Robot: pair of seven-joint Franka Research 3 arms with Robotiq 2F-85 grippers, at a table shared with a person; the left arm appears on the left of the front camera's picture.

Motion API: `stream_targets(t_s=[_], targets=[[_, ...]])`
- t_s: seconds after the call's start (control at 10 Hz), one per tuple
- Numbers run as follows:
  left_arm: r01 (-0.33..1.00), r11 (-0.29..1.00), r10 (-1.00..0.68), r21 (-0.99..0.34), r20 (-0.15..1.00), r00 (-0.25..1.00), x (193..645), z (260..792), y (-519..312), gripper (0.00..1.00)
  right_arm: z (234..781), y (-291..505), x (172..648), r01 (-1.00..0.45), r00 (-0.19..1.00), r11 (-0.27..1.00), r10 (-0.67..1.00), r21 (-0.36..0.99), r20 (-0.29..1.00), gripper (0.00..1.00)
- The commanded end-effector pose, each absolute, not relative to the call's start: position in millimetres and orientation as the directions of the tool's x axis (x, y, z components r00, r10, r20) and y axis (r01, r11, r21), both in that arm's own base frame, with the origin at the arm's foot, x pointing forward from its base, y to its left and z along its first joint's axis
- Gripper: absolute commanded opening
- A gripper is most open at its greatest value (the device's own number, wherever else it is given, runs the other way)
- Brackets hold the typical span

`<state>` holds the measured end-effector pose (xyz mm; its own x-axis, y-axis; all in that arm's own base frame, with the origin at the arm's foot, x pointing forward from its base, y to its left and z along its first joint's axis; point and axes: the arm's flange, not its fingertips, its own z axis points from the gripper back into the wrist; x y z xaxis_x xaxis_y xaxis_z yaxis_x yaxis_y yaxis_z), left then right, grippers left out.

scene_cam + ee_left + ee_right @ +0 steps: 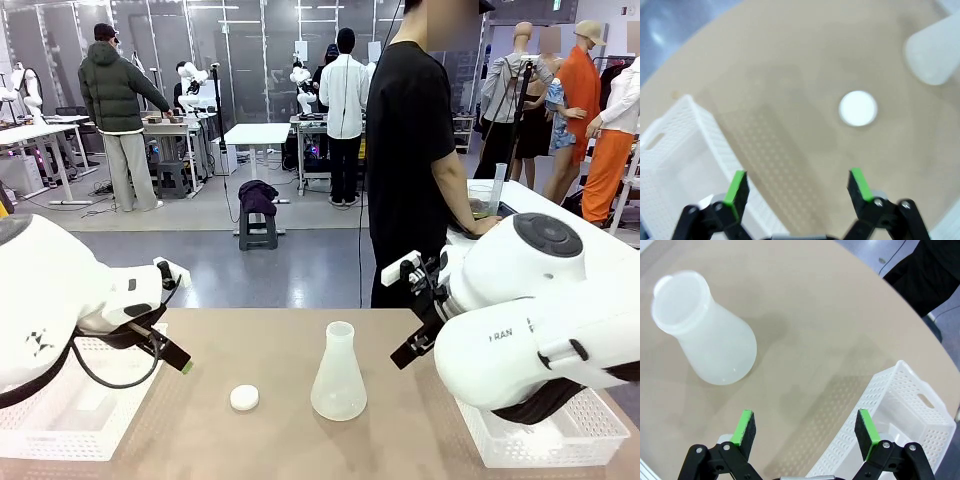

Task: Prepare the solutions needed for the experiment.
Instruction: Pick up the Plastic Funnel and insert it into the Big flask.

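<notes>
Your left pincer (pixel 797 187) and right pincer (pixel 807 427) are both spread wide, holding nothing. The flask (pixel 338 375) stands at the bottom middle of the front view.

A lab hall. A flask (pixel 338 372) stands on a tan table (pixel 260 345), with white perforated baskets (pixel 60 415) at both ends of the table. Beyond the table are grey floor, white workbenches (pixel 257 134), a stool (pixel 257 228), trailing cables (pixel 95 188), people (pixel 115 100) standing at work, and dark glazed partitions (pixel 250 40).
</notes>
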<state>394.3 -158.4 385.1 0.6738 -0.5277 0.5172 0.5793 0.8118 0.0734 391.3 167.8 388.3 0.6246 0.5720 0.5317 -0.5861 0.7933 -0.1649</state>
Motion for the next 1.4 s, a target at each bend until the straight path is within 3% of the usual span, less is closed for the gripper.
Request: stream_targets(t_s=[0.0, 0.2, 0.4, 0.6, 0.8, 1.1, 1.3], targets=[[0.614, 0.789, -0.506, -0.031, 0.534, 0.677, 380, 426, -135, 1.0, 440, 162, 371, -0.552, 0.638, 0.828, 0.493, -0.095, 0.591, 1.0], [0.586, 0.804, -0.435, -0.103, 0.569, 0.697, 364, 459, -121, 1.0, 469, 155, 357, -0.5, 0.68, 0.866, 0.377, 0.022, 0.629, 1.0], [0.501, 0.798, -0.281, -0.334, 0.53, 0.8, 360, 483, -111, 1.0, 496, 143, 346, -0.498, 0.712, 0.835, 0.239, 0.234, 0.66, 1.0], [0.382, 0.712, -0.137, -0.589, 0.418, 0.898, 373, 497, -100, 1.0, 510, 122, 353, -0.46, 0.807, 0.677, 0.048, 0.575, 0.589, 1.0], [0.351, 0.534, -0.037, -0.769, 0.393, 0.919, 380, 499, -84, 1.0, 505, 104, 365, -0.283, 0.903, 0.528, -0.135, 0.8, 0.409, 1.0], [0.337, 0.227, 0.053, -0.914, 0.357, 0.933, 386, 486, -72, 1.0, 484, 92, 380, -0.156, 0.944, 0.305, -0.235, 0.939, 0.233, 1.0], [0.328, 0.182, 0.048, -0.927, 0.342, 0.939, 386, 478, -78, 1.0, 478, 95, 383, -0.099, 0.952, 0.277, -0.252, 0.956, 0.172, 1.0]])
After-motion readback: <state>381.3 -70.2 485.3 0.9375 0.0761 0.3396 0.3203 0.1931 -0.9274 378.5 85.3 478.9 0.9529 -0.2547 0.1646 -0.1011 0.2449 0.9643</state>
